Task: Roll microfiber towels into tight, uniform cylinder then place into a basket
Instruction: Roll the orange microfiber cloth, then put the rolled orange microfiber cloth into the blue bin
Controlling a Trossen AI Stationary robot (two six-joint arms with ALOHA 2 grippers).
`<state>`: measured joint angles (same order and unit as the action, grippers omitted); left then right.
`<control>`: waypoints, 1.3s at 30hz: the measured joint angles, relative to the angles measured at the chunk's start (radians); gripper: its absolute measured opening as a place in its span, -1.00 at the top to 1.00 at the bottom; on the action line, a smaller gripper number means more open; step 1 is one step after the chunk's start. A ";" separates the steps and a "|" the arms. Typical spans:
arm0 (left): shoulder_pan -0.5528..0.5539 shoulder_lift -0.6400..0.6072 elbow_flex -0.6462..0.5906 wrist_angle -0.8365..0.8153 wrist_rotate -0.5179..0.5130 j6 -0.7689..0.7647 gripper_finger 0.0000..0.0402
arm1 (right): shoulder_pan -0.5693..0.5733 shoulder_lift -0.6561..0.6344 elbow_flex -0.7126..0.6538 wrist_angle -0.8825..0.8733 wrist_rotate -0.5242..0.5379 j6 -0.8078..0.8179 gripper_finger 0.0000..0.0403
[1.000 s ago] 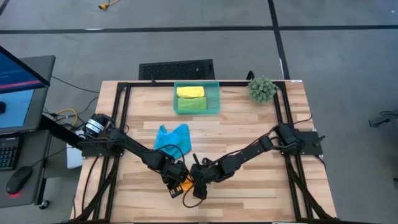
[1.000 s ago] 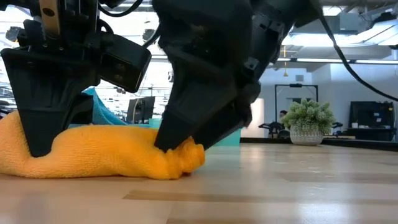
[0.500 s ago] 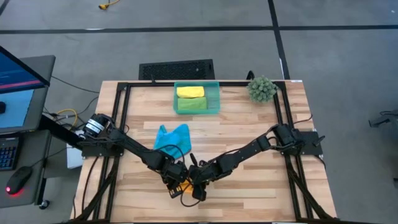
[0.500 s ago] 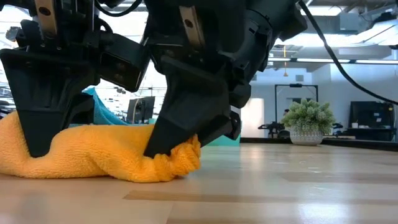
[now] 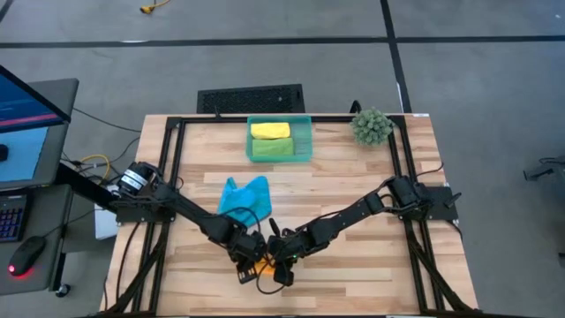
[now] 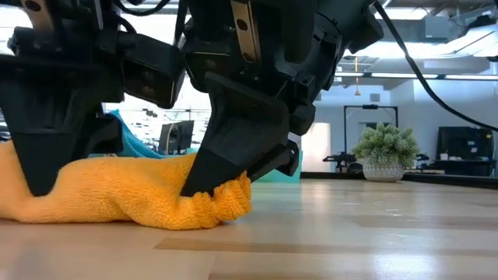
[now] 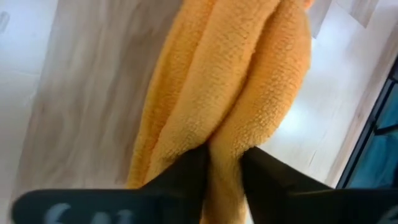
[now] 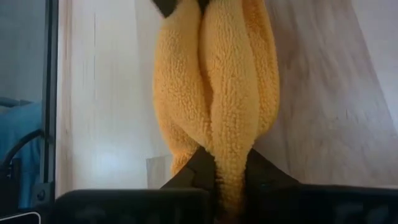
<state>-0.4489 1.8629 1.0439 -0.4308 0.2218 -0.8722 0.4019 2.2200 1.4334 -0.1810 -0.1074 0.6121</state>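
The orange towel [image 6: 124, 194] lies as a loose, lumpy roll on the table's near middle [image 5: 257, 264], its length running left to right. My left gripper [image 7: 224, 165] is on its left end and shows at the left in the low view [image 6: 35, 183]. My right gripper [image 8: 229, 163] is shut on its right end [image 6: 198, 187]. In the high view the two grippers [image 5: 250, 258] [image 5: 272, 259] nearly meet and hide most of the towel. A blue towel [image 5: 243, 194] lies crumpled behind them. The basket [image 5: 307, 141] holds a yellow roll [image 5: 270, 130] and a green roll [image 5: 270, 147]. My left gripper pinches a ridge of folded cloth at the towel's left end [image 7: 225, 146] between its two fingers. The fingers slant steeply down and point along the roll. The towel rests on the table. My right gripper pinches a ridge of folded cloth at the towel's right end [image 8: 229, 146] between its two fingers. It slants down from the table's right, along the roll. That end [image 6: 229, 194] is bunched under the fingers, and the roll lies on the table.
A spiky green plant ball [image 5: 372, 126] stands at the far right corner. Black frame rails [image 5: 177, 177] run along the table's left and right sides. Bare wood lies between the towel and the basket, right of the blue towel.
My right gripper has sunk a little, tipped, and closed on the orange towel's right end. That end has bunched up and drawn slightly toward the left. My left gripper has begun to open slightly while staying on the towel's left end.
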 joint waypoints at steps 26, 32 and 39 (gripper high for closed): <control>-0.136 -0.179 -0.006 -0.291 -0.352 0.039 0.13 | 0.006 -0.046 -0.005 -0.048 -0.001 -0.041 0.81; -0.138 -0.185 -0.006 -0.372 -0.406 0.037 0.17 | 0.005 -0.060 -0.006 -0.088 0.017 -0.072 0.81; -0.182 -0.258 -0.006 -0.353 -0.509 -0.032 0.36 | -0.006 -0.061 -0.005 -0.088 0.018 -0.105 0.81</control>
<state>-0.6312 1.6053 1.0383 -0.7842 -0.2871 -0.9044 0.3955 2.1593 1.4284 -0.2689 -0.0898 0.5075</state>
